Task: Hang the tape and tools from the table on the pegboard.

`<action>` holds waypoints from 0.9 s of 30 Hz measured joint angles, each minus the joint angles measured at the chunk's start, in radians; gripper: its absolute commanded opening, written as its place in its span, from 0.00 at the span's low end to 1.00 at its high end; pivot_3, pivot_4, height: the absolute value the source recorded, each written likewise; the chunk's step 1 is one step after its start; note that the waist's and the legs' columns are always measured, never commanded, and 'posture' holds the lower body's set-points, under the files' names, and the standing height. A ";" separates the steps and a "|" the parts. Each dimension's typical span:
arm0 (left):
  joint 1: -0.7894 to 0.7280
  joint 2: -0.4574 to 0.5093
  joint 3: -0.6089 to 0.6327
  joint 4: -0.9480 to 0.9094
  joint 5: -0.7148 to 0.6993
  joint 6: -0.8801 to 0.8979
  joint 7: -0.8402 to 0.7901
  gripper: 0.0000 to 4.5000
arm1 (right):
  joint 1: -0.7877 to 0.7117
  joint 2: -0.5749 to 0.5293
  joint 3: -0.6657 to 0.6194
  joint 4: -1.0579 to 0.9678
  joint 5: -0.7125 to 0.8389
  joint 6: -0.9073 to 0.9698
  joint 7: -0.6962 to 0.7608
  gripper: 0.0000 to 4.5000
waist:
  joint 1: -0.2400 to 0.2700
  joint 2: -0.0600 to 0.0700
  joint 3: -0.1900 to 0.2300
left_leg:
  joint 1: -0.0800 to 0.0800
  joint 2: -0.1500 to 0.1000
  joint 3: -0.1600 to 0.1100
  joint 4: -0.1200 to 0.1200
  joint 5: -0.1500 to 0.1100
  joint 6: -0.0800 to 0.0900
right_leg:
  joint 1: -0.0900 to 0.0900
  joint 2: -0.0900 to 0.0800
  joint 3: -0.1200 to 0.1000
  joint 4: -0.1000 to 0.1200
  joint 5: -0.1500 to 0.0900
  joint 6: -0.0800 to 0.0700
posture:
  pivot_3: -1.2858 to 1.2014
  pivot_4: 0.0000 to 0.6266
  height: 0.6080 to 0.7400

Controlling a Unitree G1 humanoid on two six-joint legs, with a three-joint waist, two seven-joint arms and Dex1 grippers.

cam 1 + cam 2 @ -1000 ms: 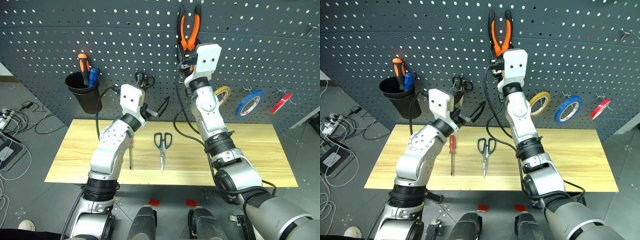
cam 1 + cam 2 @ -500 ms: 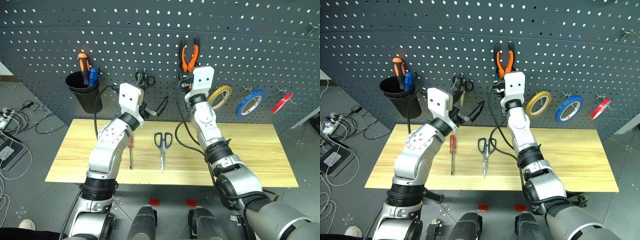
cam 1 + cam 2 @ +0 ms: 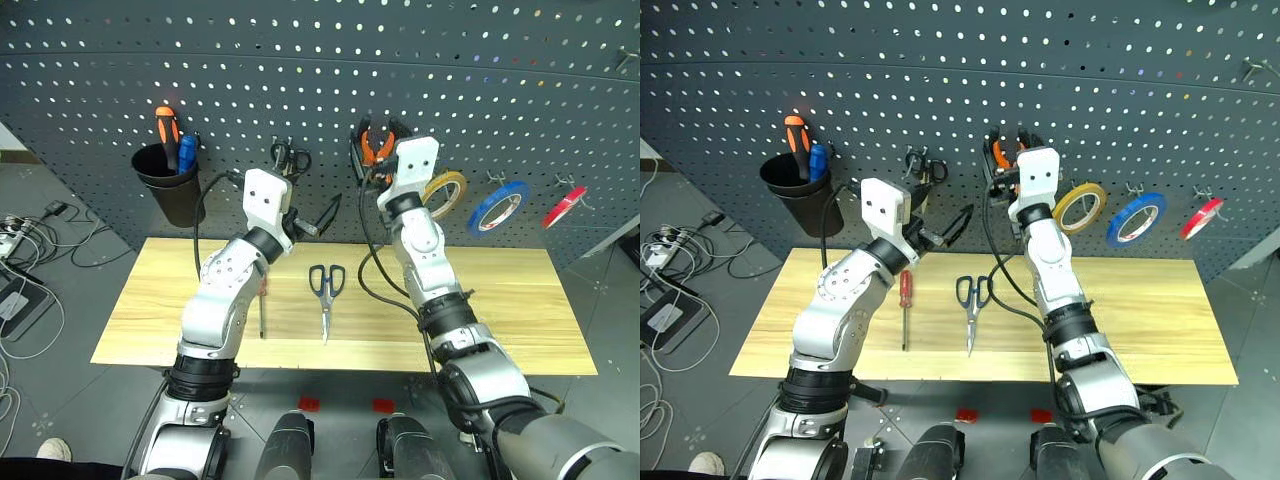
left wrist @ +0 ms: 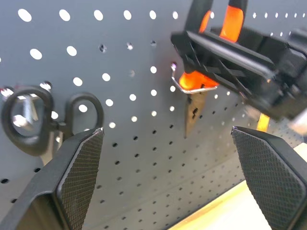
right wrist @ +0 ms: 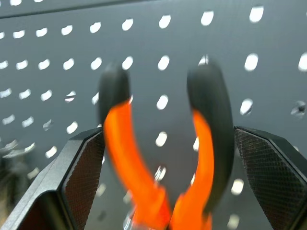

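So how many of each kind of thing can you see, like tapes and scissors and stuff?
Tape rolls: 3 (yellow tape, blue tape, red tape)
Scissors: 2 (table scissors, hanging scissors)
Screwdrivers: 3 (red screwdriver, orange screwdriver, blue screwdriver)
Pliers: 1 (pliers)
Cups: 1 (black cup)
Total: 10

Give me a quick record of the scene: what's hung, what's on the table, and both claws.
pegboard: holds pliers, blue tape, yellow tape, small scissors, red item, black cup
pliers: on a hook, orange handles up
blue tape: hung, right of yellow tape
table: screwdriver and long scissors lying on it
screwdriver: red handle, near left arm
long scissors: middle of table
left claw: open, empty, facing the board
right claw: open, either side of the pliers' handles
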 measured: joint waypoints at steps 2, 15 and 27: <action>0.044 0.000 -0.012 -0.029 -0.003 0.009 -0.003 1.00 | 0.095 -0.033 0.027 -0.130 0.026 0.087 0.067 1.00 | 0.000 0.001 0.000 | 0.000 0.000 -0.001 0.000 0.000 0.000 | 0.000 0.000 0.000 0.000 0.000 0.000 | 0.59 0.35 1.00; 0.216 -0.061 -0.104 -0.036 0.105 0.150 0.141 1.00 | 0.463 -0.393 0.097 -0.665 0.111 0.414 0.421 1.00 | -0.007 0.005 0.021 | 0.010 -0.001 -0.003 0.002 -0.005 0.010 | 0.014 0.000 0.001 -0.004 0.000 0.000 | 0.55 0.48 1.00; 0.201 -0.148 -0.253 0.144 0.319 0.336 0.310 1.00 | 0.628 -0.528 0.170 -0.685 0.111 0.262 0.657 1.00 | -0.060 0.003 0.136 | 0.016 -0.001 -0.005 0.003 -0.006 0.011 | 0.019 -0.001 0.002 -0.002 -0.001 -0.001 | 0.52 0.69 1.00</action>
